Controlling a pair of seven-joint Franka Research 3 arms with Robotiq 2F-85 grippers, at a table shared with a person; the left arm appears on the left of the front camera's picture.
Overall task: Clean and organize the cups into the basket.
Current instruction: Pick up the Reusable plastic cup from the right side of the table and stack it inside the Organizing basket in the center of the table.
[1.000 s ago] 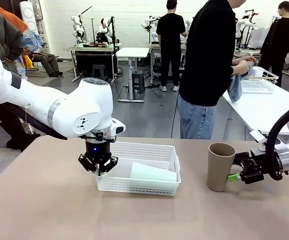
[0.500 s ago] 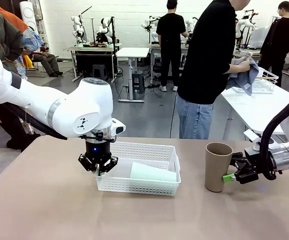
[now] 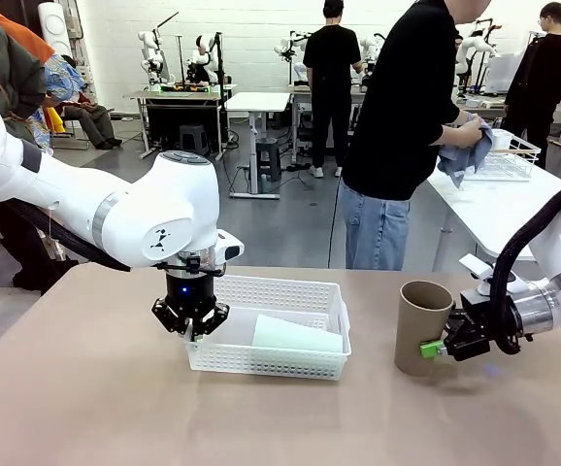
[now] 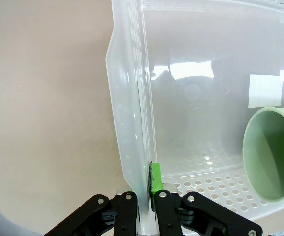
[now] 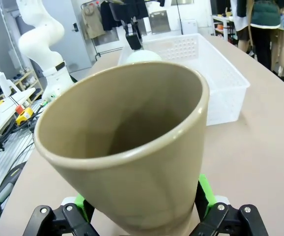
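The white mesh basket (image 3: 290, 291) sits mid-table with a mint green cup (image 3: 297, 336) lying on its side inside, mouth seen as the mint cup (image 4: 272, 152) in the left wrist view. My left gripper (image 3: 191, 328) is shut on the basket's left wall (image 4: 132, 123), one green pad inside, one finger outside. A tan-brown cup (image 3: 418, 325) stands slightly tilted at the right, held near its base by my right gripper (image 3: 436, 347). In the right wrist view the tan cup (image 5: 127, 147) sits between the green pads (image 5: 204, 192).
A person in black stands across the table wiping something with a blue cloth (image 3: 458, 150). A white side table (image 3: 513, 209) with a wire basket (image 3: 509, 155) is at the far right. Bare tabletop lies between basket and tan cup.
My right gripper has carried the tan cup a little leftward toward the basket, tilting it slightly. The left arm and basket have stayed still. The person shifted the cloth.
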